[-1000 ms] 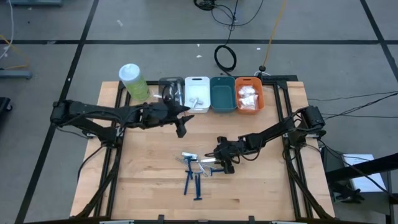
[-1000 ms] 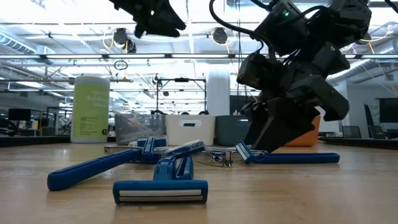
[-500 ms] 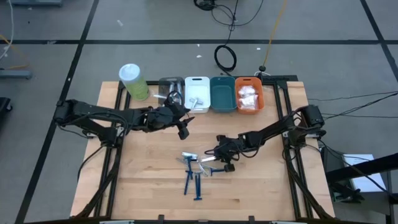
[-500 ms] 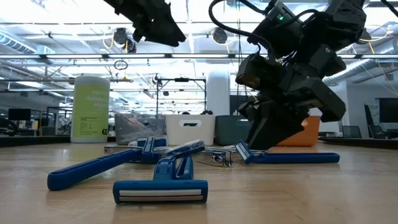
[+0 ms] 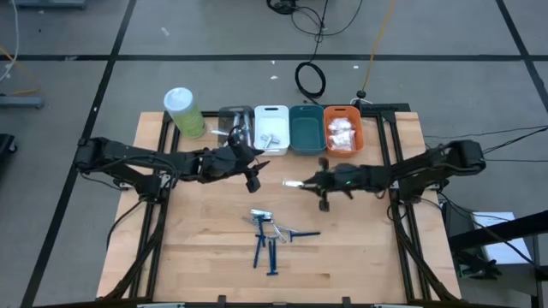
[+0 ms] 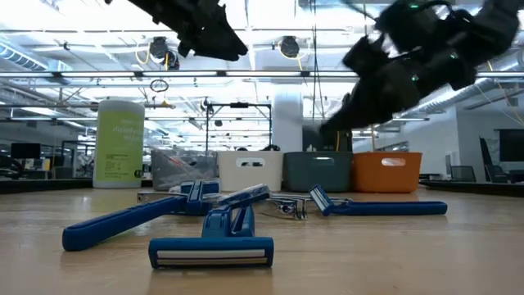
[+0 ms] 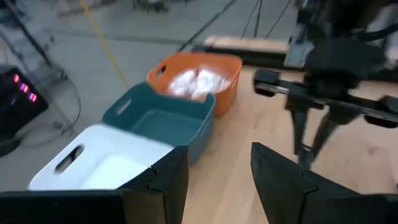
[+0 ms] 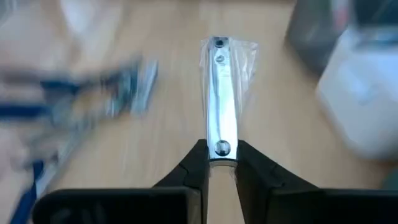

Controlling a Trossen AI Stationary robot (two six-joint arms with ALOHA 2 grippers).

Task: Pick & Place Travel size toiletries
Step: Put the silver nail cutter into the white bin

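The right gripper (image 5: 301,182) is carrying a wrapped silvery stick (image 8: 219,99), pinched by one end, above mid-worktop toward the far-edge bins (image 5: 289,130); blue razors (image 5: 267,239) are waiting near the front edge, while the left gripper (image 5: 253,171) is hovering half-open, empty.

Robot, two arms, dark throughout. Left arm (image 5: 137,160): black jointed links, matte finish, black cable running along the links. Right arm (image 5: 411,168): same black build, rounded joint housing at the right table edge. Left gripper (image 7: 214,177): two flat, black, wedge-shaped fingers. Right gripper (image 8: 216,163): two black fingers tapering to narrow tips.
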